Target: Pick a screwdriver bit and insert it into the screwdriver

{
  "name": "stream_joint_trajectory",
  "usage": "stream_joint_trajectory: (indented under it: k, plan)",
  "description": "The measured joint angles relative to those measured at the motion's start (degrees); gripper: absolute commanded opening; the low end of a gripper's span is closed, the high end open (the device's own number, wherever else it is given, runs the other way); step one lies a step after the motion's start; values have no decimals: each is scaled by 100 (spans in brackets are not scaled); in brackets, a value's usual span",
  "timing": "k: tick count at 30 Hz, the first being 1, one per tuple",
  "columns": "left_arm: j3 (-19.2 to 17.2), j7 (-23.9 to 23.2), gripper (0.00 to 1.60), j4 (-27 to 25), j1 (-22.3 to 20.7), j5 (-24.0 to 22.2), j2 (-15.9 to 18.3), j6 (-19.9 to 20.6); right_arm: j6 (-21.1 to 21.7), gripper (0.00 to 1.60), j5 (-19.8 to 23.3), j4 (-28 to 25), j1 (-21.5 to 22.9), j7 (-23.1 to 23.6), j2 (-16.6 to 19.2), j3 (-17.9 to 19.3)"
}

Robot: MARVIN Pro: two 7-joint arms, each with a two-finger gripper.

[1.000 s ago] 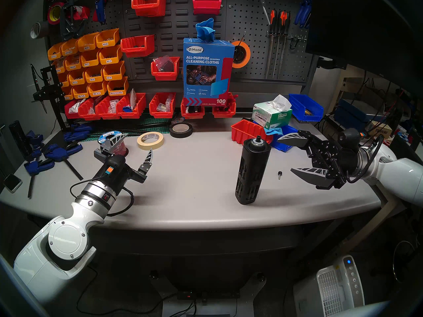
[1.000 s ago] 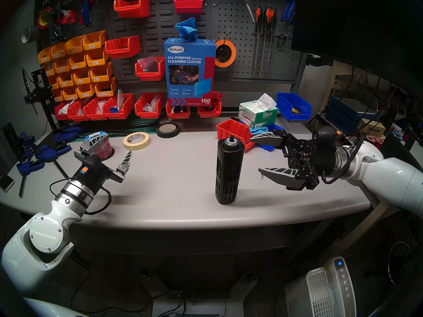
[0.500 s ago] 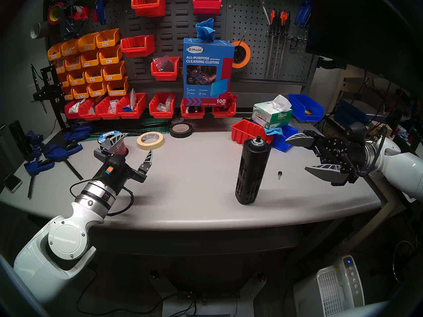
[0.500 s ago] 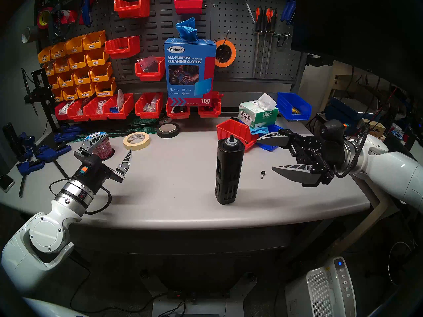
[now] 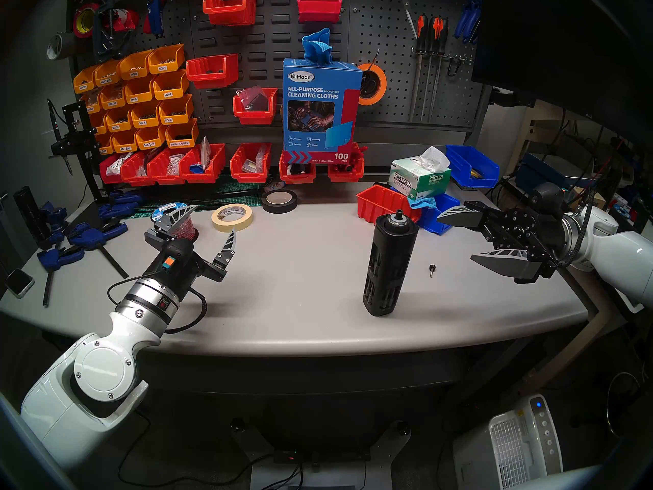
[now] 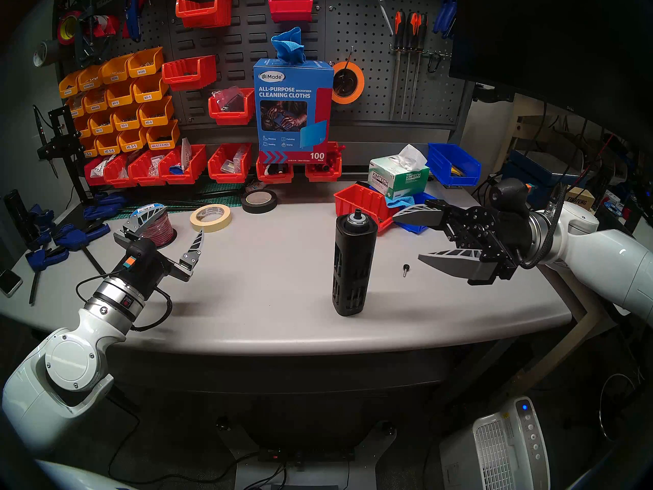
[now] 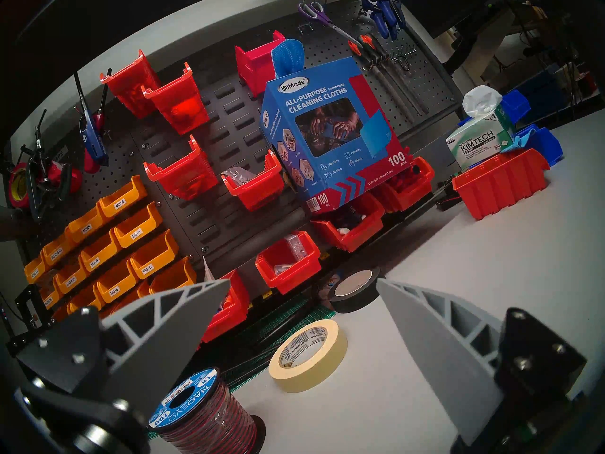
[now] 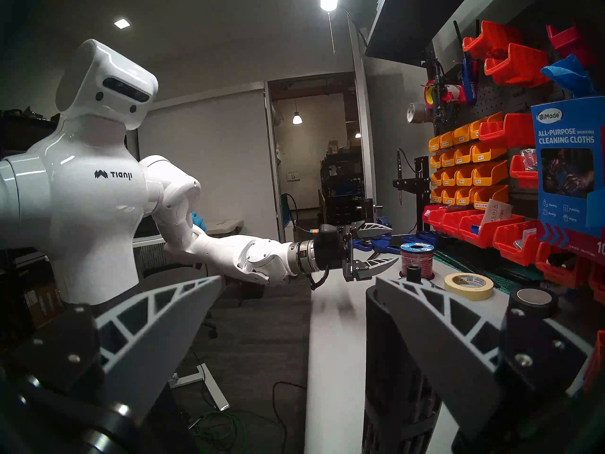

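The screwdriver (image 5: 390,263), a tall black column with a silver ring on top and slots low down, stands upright right of the table's middle (image 6: 353,263). In the right wrist view it (image 8: 386,361) stands partly behind one finger. A small black-knobbed screwdriver bit lies just right of the screwdriver. My right gripper (image 5: 455,237) is open and empty, held above the table to the right of the bit (image 6: 405,235) (image 8: 299,278). My left gripper (image 5: 214,220) is open and empty over the left of the table (image 6: 184,218) (image 7: 303,281).
A red bin (image 5: 381,203), a blue bin (image 5: 438,220) and a Kimtech box (image 5: 420,178) stand behind the screwdriver. Masking tape (image 5: 232,217), black tape (image 5: 279,201) and a wire spool (image 5: 183,227) lie near my left gripper. Blue clamps (image 5: 88,231) crowd the far left.
My right gripper has risen a little, still open. The left arm, screwdriver and bit have not moved.
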Motion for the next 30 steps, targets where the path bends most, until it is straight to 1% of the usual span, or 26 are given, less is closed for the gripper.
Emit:
stream_joint_trajectory:
  k: [9,16,30]
  plan:
    - [-3,3,160,-5,1,0,1,0,-179,160,-214,-130,11,-410,1,23]
    - [-6,5,160,-9,1,0,1,0,-267,160,-223,-207,8,-763,2,16]
    - [-15,9,160,-18,2,0,2,0,-317,160,-338,-295,-12,-1272,3,-57]
